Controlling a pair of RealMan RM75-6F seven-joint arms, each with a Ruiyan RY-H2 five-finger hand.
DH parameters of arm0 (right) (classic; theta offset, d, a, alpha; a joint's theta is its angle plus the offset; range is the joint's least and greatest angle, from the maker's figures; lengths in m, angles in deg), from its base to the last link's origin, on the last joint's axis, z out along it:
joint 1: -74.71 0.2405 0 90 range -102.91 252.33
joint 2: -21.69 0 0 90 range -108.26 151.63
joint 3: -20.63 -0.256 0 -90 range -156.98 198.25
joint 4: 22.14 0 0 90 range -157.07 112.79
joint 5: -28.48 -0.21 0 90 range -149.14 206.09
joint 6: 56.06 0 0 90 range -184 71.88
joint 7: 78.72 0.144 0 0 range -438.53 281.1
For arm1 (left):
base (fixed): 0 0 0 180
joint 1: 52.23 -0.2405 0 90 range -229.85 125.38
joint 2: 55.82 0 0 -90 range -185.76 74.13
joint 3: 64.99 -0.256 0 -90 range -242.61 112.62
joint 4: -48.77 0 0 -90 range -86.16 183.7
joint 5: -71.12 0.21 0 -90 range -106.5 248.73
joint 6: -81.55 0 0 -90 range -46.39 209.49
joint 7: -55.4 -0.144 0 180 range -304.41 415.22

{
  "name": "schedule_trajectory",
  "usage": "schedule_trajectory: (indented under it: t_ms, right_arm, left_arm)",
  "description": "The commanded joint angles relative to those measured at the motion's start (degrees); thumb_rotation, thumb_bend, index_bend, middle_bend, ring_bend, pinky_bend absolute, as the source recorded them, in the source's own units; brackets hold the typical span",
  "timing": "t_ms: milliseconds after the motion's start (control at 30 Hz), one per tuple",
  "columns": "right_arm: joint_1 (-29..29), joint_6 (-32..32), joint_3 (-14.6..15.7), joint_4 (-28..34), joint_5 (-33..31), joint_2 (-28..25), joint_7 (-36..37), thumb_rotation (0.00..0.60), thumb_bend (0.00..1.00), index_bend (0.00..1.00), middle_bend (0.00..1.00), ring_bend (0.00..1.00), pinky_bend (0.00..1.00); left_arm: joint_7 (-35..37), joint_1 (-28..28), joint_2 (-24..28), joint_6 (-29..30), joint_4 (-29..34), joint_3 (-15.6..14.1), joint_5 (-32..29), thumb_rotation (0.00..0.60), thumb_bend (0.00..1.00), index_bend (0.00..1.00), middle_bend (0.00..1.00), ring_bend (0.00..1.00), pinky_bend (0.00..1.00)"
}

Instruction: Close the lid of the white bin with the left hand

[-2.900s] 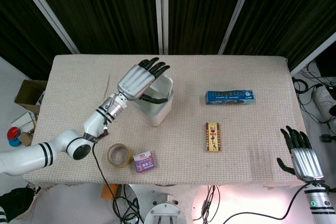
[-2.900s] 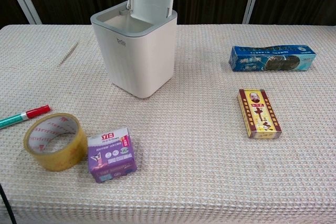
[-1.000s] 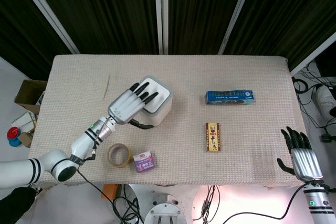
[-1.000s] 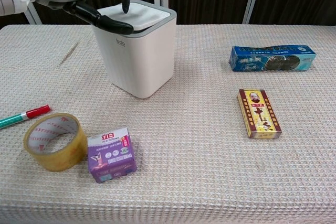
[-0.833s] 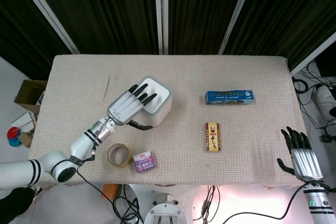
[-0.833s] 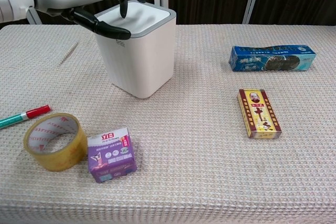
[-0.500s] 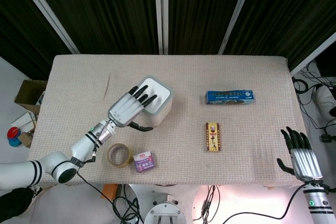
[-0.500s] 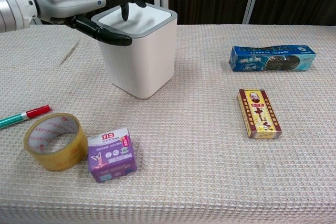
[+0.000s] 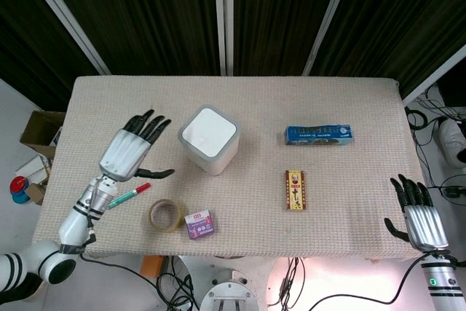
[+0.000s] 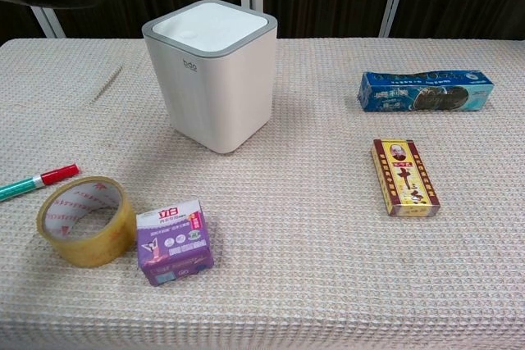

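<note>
Lid (image 9: 210, 131): lay flat on the bin (image 10: 215, 88); closing looked done.
Left hand (image 9: 129, 152): had withdrawn leftward, fingers spread, empty.
Right hand (image 9: 422, 220): unmoved, fingers spread, empty.

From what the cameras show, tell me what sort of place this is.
Probably a robot test lab, not a home: a cloth-covered table against dark curtains, loose cables on the floor, and unrelated props such as a white bin and tape roll.

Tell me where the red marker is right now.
In the head view the red marker lies near the table's left front, just under the left hand and left of the tape roll.
</note>
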Motion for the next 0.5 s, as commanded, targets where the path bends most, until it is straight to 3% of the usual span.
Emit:
schedule_trajectory:
  t_ms: [33, 267, 500]
  right_arm:
    - [0.19, -0.40, -0.05, -0.14, -0.16, 0.17, -0.18, 0.600, 0.23, 0.00, 0.00, 0.00, 0.00]
    - [0.75, -1.47, -0.11, 0.02, -0.49, 0.46, -1.19, 0.600, 0.23, 0.00, 0.00, 0.00, 0.00]
    - [0.90, -1.99, 0.15, -0.08, -0.53, 0.70, -1.78, 0.600, 0.23, 0.00, 0.00, 0.00, 0.00]
  left_arm:
    - [8.02, -12.88, 0.22, 13.67, -5.36, -7.06, 7.66, 0.001, 0.03, 0.10, 0.13, 0.05, 0.21]
    - [16.08, -25.20, -3.72, 24.04, -16.49, -11.36, 10.28, 0.001, 0.03, 0.10, 0.13, 0.05, 0.21]
    - [23.27, -30.60, -5.59, 24.65, -23.65, -12.61, 10.93, 0.001, 0.03, 0.10, 0.13, 0.05, 0.21]
